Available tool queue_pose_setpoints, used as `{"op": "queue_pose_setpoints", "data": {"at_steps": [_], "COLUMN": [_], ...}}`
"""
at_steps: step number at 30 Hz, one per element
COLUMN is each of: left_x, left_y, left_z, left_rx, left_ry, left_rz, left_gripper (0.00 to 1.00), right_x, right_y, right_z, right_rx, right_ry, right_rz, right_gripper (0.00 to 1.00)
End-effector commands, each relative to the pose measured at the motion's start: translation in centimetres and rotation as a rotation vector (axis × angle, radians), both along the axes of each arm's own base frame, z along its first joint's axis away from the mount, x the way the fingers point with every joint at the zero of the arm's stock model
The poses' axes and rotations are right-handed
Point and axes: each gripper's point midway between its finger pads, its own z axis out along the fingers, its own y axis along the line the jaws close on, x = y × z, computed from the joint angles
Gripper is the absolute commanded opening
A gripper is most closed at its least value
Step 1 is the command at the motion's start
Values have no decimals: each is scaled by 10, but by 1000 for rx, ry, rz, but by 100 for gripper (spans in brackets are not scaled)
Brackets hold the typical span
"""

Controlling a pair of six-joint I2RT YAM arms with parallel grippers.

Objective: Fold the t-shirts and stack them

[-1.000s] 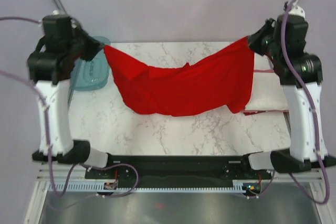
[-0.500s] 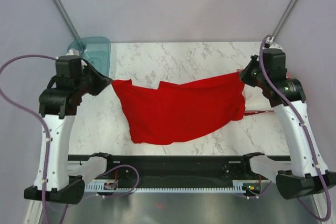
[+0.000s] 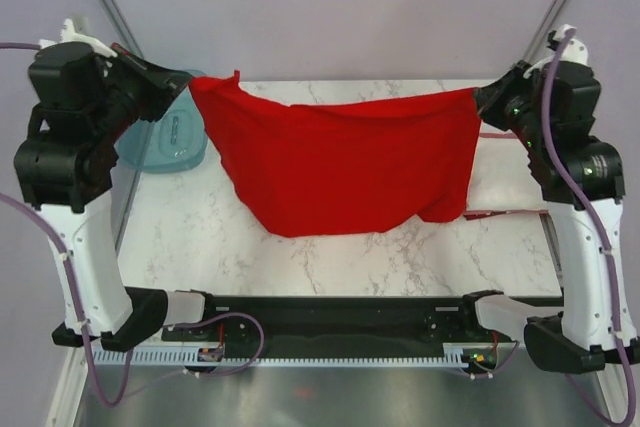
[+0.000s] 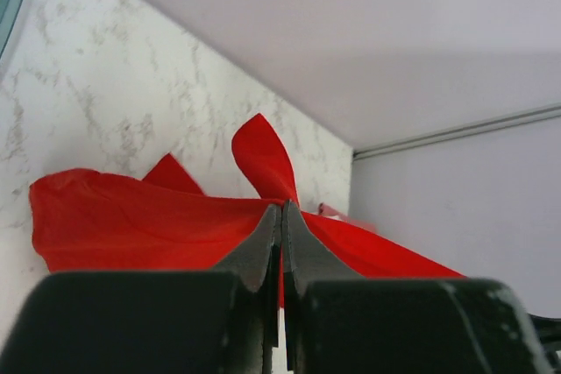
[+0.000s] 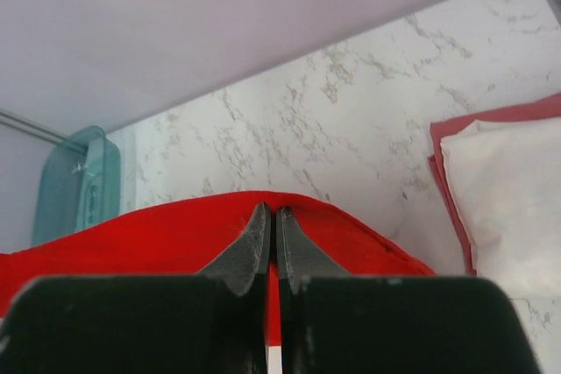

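The bright red t-shirt (image 3: pixel 345 162) hangs stretched in the air between both grippers, its lower edge just above the marble table. My left gripper (image 3: pixel 190 80) is shut on its left top corner; the cloth shows between the fingers in the left wrist view (image 4: pixel 131 225). My right gripper (image 3: pixel 478 97) is shut on its right top corner, and the red cloth (image 5: pixel 175 234) shows there too. A folded white t-shirt (image 5: pixel 513 208) lies on a folded dull pinkish-red t-shirt (image 5: pixel 447 133) at the table's right side, partly hidden in the top view (image 3: pixel 500 202).
A translucent teal plastic tub (image 3: pixel 170 142) stands at the table's back left, also in the right wrist view (image 5: pixel 74 186). The marble table (image 3: pixel 330 257) has its near edge just behind the arm bases. Grey walls stand behind.
The left gripper has risen, pulling the red t-shirt's top edge taut.
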Motion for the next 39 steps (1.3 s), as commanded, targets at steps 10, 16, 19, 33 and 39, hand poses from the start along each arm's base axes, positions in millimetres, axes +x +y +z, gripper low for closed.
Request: {"op": "queue_pose_setpoints", "data": {"at_steps": [10,16,19,33,39], "left_x": [-188,-220,-247,-270,-152], "left_y": [30,43,54,71,56], "left_z": [171,196,202,244,195], "left_rx": [-200,-215,-235,-240,-210], "left_ry": [-754,-873,-936,-1094,-867], "left_rz": [86,135,183,254,247], "left_gripper": [2,2,2,2,2], "right_x": [-114,-128,-138,-158,-105], "right_y": [-28,-2,5,-4,-9], "right_z": [130,153,164,191,137], "right_rx": [81,153,179,181,171], "right_ry": [-471,-539,-574,-676,-528], "right_rz": [-60,84,133,99,22], "right_gripper": [0,0,0,0,0]}}
